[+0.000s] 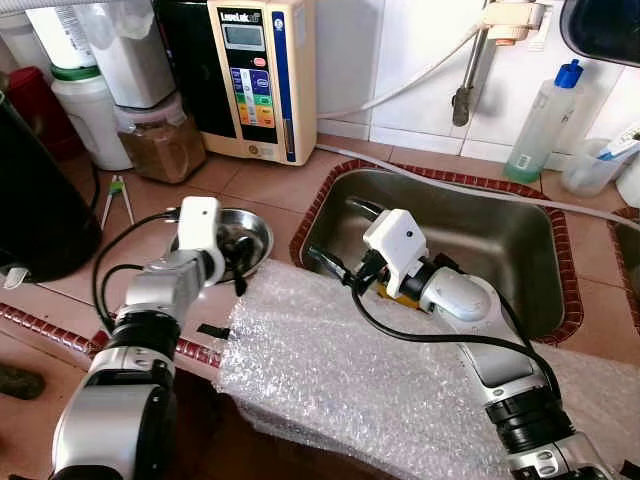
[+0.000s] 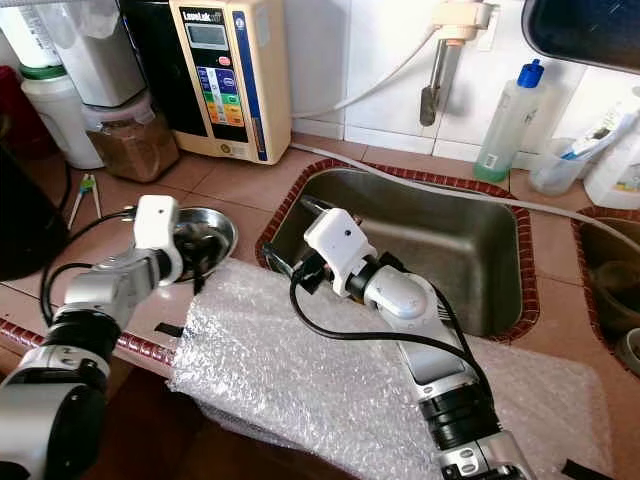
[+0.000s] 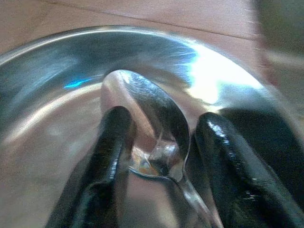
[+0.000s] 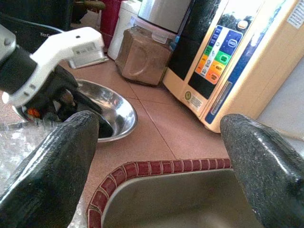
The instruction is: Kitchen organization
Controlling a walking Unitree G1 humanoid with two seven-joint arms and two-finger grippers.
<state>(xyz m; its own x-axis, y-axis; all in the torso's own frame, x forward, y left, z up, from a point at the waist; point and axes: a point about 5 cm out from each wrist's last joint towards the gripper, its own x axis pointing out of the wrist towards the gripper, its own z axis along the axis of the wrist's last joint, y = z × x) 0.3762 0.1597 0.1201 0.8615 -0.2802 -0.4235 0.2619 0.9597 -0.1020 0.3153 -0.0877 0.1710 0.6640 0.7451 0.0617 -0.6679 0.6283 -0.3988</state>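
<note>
A round steel bowl (image 1: 262, 228) sits on the tiled counter left of the sink. My left gripper (image 1: 240, 262) reaches down into it. In the left wrist view a metal spoon (image 3: 152, 123) lies in the bowl (image 3: 57, 71) between my two black fingers (image 3: 111, 156), which stand apart on either side of its neck, open. My right gripper (image 1: 340, 237) hovers over the sink's left rim, open with nothing between its fingers (image 4: 52, 161). It faces the bowl (image 4: 116, 109) and the left gripper.
The steel sink (image 1: 500, 250) lies right of the bowl, with a tap (image 1: 465, 80) above it. A sheet of bubble wrap (image 1: 350, 380) covers the counter's front edge. At the back stand a cream water machine (image 1: 255, 75), a jar of brown powder (image 1: 160, 140) and a blue-capped bottle (image 1: 540, 125).
</note>
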